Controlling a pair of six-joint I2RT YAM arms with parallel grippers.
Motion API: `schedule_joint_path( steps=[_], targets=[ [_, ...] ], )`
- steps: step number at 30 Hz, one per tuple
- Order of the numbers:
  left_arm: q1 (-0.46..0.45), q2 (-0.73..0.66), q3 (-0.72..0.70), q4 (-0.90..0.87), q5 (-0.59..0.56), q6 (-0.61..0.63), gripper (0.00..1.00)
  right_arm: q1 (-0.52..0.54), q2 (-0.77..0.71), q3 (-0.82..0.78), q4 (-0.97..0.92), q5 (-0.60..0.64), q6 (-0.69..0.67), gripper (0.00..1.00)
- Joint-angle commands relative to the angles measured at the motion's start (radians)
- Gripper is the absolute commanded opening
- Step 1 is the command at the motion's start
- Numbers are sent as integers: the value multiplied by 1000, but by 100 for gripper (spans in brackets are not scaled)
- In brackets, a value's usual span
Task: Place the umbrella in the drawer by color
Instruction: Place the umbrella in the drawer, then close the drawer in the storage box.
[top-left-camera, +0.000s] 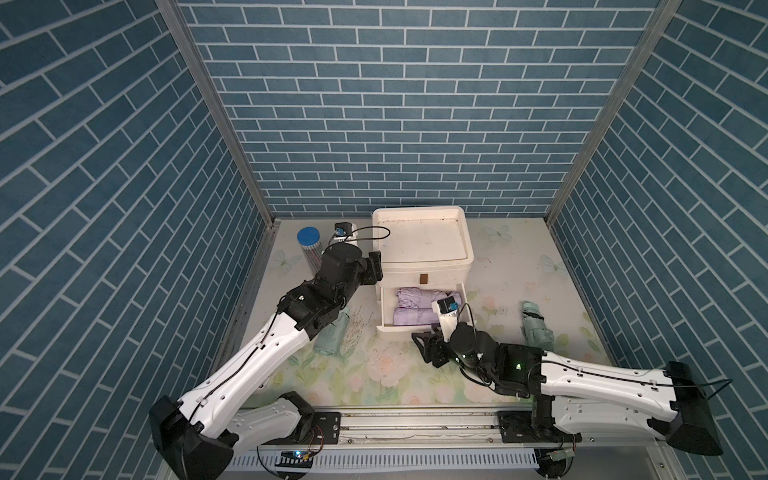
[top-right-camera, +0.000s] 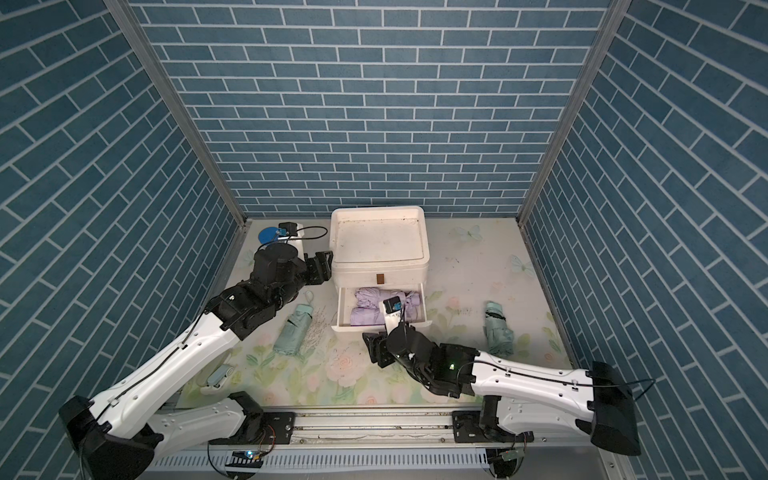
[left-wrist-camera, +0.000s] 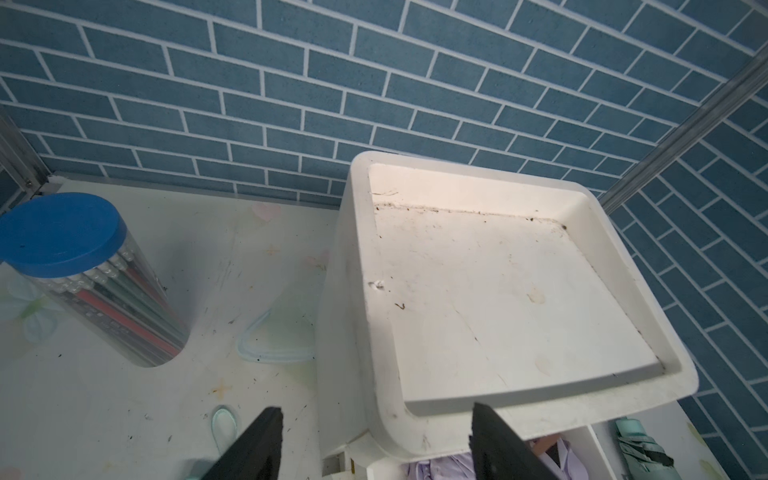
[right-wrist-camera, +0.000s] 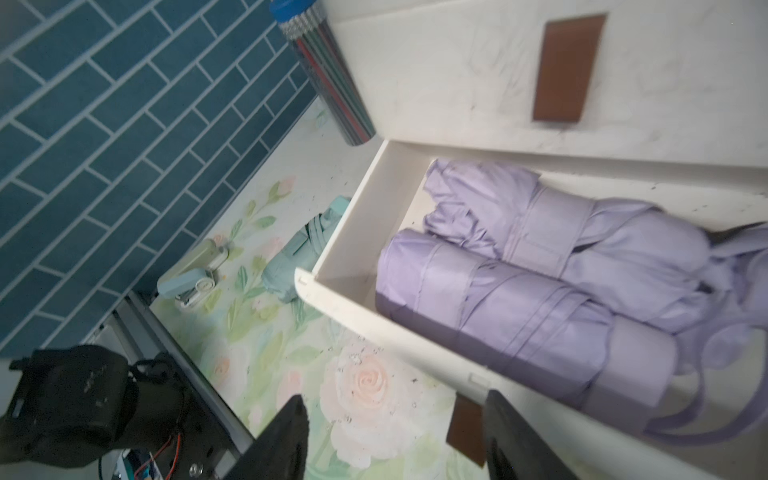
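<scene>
My jaws: both released, empty. White plastic drawer (top-left-camera: 391, 333) holds two lilac folded umbrellas (top-left-camera: 409, 316); next, I judge: shut it.

White plastic two-drawer cabinet (top-left-camera: 407, 272) stands rear centre; its lower drawer (top-left-camera: 397, 332) is out forward. In the drawer: rear lilac folded fabric umbrella (top-left-camera: 415, 296) touching front lilac folded fabric umbrella (top-left-camera: 411, 316). Left mint-green folded fabric umbrella (top-right-camera: 289, 332) lies left of the drawer, right mint-green folded fabric umbrella (top-left-camera: 536, 328) well apart on the right. Clear blue-lidded pencil tub (top-left-camera: 311, 249) stands left of the cabinet.
</scene>
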Motion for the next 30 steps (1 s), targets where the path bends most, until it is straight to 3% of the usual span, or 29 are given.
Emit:
schedule_joint_path(
  steps=[1, 11, 19, 27, 30],
  targets=[
    [47, 32, 55, -40, 30, 6, 76, 55, 17, -31, -49, 73, 86, 67],
    [73, 135, 95, -16, 91, 4, 74, 79, -62, -112, -117, 169, 185, 68],
    [75, 228, 146, -7, 78, 11, 74, 79, -4, -142, -53, 139, 196, 68],
    [75, 264, 121, 66, 92, 4, 60, 79, 81, -117, 14, 144, 181, 67],
    [75, 270, 108, 82, 99, 6, 47, 79, 120, -90, 39, 159, 159, 66]
  ],
)
